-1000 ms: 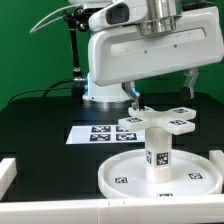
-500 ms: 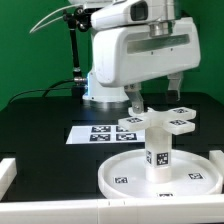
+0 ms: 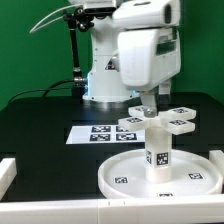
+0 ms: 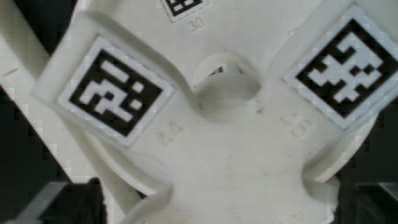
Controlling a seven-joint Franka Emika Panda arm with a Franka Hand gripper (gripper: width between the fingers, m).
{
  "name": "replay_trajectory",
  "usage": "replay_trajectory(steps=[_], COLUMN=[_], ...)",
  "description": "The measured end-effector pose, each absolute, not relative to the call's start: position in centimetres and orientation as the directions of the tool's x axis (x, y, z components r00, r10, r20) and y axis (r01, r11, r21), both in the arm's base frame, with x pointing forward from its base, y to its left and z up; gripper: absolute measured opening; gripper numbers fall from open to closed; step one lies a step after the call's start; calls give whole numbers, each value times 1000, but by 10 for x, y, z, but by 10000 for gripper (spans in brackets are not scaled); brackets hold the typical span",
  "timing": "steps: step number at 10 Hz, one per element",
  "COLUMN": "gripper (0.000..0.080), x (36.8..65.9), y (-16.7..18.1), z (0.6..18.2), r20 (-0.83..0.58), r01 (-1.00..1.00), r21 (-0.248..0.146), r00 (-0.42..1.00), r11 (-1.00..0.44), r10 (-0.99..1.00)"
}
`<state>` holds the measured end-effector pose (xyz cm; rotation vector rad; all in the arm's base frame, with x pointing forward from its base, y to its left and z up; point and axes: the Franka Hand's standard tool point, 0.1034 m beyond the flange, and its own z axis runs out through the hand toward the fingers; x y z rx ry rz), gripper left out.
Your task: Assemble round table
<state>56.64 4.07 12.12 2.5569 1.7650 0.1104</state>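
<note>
The white round disc [image 3: 118, 181] lies flat at the front of the table. The short thick leg [image 3: 158, 150] stands upright at its middle. The cross-shaped foot piece [image 3: 172, 123] sits level on top of the leg. My gripper [image 3: 148, 102] hangs straight down just above the foot's middle, seen edge-on, so one dark finger shows behind the other. It holds nothing. In the wrist view the tagged foot piece [image 4: 222, 140] fills the picture from very close, and my fingertips show at the bottom left and right corners.
The marker board [image 3: 92, 133] lies flat behind the disc, on the exterior view's left. White border rails stand at the front left [image 3: 8, 170] and at the right edge [image 3: 216, 158]. The arm's base [image 3: 100, 92] is at the back.
My hand has turned a little over an eighth of a turn over the foot piece, from fingers spread wide across it to edge-on. The foot, leg and disc have not moved.
</note>
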Motion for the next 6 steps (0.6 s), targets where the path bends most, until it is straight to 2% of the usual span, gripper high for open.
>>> replay_trajectory(steps=[3, 6], gripper=[649, 649], x=[562, 563], y=[44, 43], z=[117, 111], r20=[14, 11], r01=[979, 975], r21=[66, 58], r00=[194, 212], r11=[-195, -212], r10=[981, 977])
